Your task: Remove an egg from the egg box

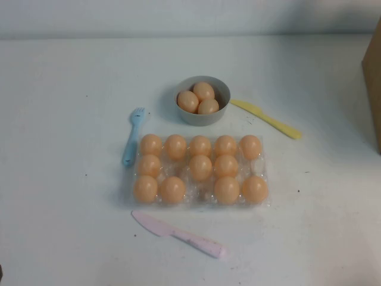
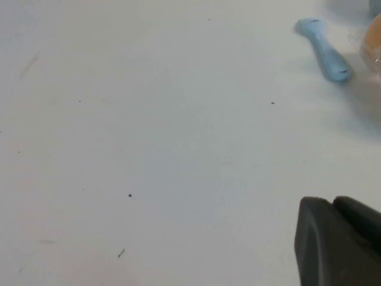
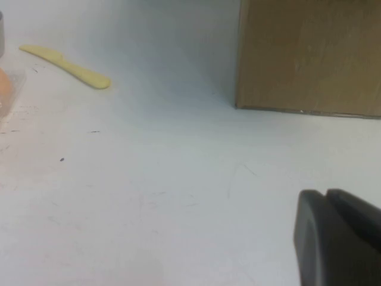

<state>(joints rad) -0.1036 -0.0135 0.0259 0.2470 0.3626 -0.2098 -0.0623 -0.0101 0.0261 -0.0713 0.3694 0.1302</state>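
The clear plastic egg box [image 1: 262,168] lies in the middle of the table in the high view and holds several pale orange-tan eggs [image 1: 200,167]. Three of its cups are empty. One egg shows at the edge of the left wrist view [image 2: 375,37] and one at the edge of the right wrist view [image 3: 3,85]. Neither arm shows in the high view. My left gripper [image 2: 332,204] is shut and empty, low over bare table to the left of the box. My right gripper [image 3: 326,196] is shut and empty, over bare table to the right of the box.
A round grey bowl [image 1: 203,116] with three eggs stands behind the box. A blue fork [image 1: 132,136] lies left of the box, a yellow knife [image 1: 266,118] behind it to the right, and a pink knife [image 1: 178,234] in front. A cardboard box [image 1: 372,77] stands at the far right.
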